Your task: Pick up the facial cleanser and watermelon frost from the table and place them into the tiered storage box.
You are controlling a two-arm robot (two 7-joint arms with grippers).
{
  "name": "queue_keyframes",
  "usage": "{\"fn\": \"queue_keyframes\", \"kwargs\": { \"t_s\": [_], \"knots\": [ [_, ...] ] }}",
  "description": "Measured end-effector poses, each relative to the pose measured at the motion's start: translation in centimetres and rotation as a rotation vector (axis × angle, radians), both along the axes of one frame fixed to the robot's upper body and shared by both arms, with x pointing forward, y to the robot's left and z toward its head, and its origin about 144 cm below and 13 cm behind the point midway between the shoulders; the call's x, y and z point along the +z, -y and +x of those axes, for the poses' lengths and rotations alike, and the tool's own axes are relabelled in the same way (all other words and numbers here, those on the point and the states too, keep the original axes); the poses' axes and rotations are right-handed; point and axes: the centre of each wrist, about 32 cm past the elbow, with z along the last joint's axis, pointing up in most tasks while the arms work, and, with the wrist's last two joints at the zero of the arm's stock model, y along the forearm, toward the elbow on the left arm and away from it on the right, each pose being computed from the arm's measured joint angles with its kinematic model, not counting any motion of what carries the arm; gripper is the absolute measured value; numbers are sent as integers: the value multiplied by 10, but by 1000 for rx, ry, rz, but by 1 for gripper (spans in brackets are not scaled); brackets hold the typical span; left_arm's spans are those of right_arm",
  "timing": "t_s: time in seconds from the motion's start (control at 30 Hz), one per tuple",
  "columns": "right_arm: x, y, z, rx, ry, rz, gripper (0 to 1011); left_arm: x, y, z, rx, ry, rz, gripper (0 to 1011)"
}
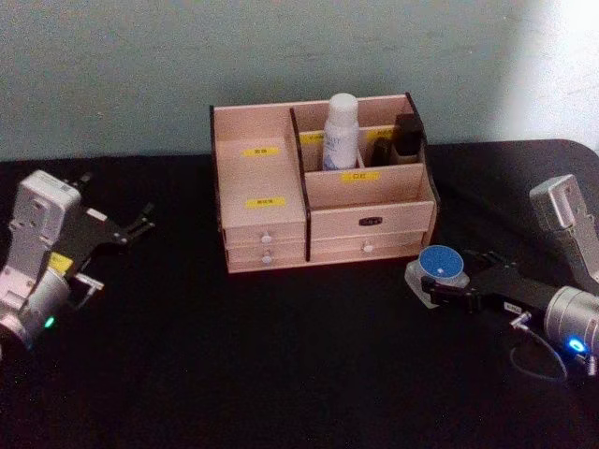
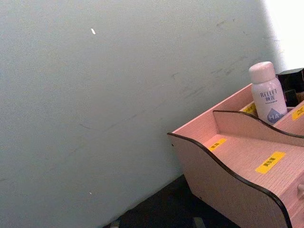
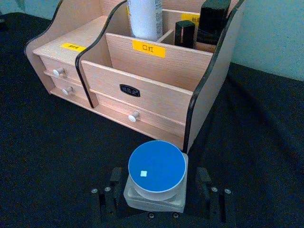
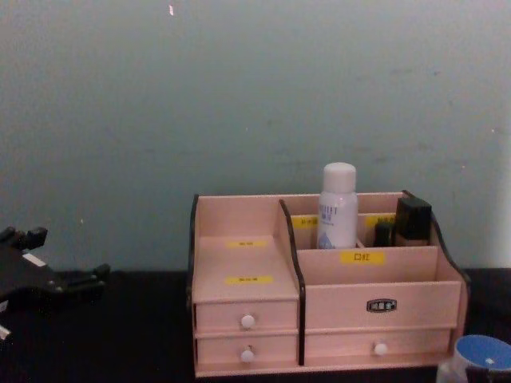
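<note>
On the black desk (image 1: 281, 374), head view: the tiered storage box (image 1: 257, 178) stands at the back centre. The facial cleanser (image 1: 341, 131), a white bottle, is upright in one of its rear compartments, near some dark tubes (image 1: 408, 140). The watermelon frost (image 1: 443, 265), a small jar with a blue lid, sits on the desk just off the box's front right corner. We see the right pincer (image 1: 440, 282) low around it. The left pincer (image 1: 142, 217) hangs released, well apart at the left, idle.

Left wrist view: the box's curved side wall and the bottle's upper half appear against the pale wall (image 2: 95, 95).

Right wrist view: the jaws stand released, one on either side of the jar's clear squarish base. They are close to it but, as far as we can tell, not yet pressing.

Chest view: the blue lid shows at the lower right, in front of the box, and the left pincer is spread at the far left.

We judge the jar light, rigid and smooth. The round lid would likely slip, so the flat sides of the base offer the surer hold. A moderate squeeze should do, with the jar kept level when lifted toward an empty front compartment.
</note>
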Motion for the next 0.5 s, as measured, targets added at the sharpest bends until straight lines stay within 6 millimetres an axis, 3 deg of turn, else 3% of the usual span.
{"fn": "queue_keyframes", "kwargs": {
  "t_s": [0.23,0.5],
  "knots": [
    [0,0,0,0,1,0,980,0,0,0,0,0,0,1001],
    [0,0,0,1,1,0,787,0,0,0,0,0,0,1001]
  ]
}}
